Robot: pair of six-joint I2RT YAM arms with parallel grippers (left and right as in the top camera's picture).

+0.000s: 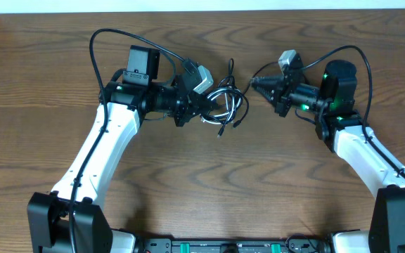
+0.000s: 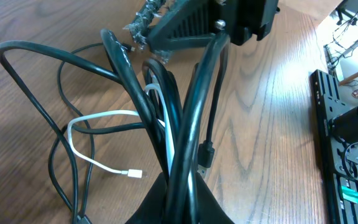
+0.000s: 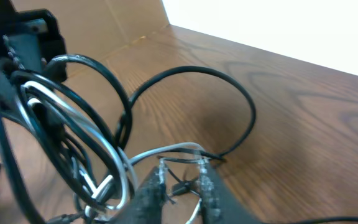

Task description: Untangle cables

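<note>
Our left gripper (image 1: 209,111) clenched the cables (image 1: 232,105) from nine o'clock; our right gripper (image 1: 254,82) sat at two o'clock, and we could not tell its grip.

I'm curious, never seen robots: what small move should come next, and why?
Probably the right gripper should close on the black cable just ahead of its slightly parted jaws and pull gently away, since the left gripper clamps the tangled cables.

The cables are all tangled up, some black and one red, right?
Not red. The cables are all tangled up, some black and one white. The left wrist view shows the white cable clearly among the black ones.
</note>
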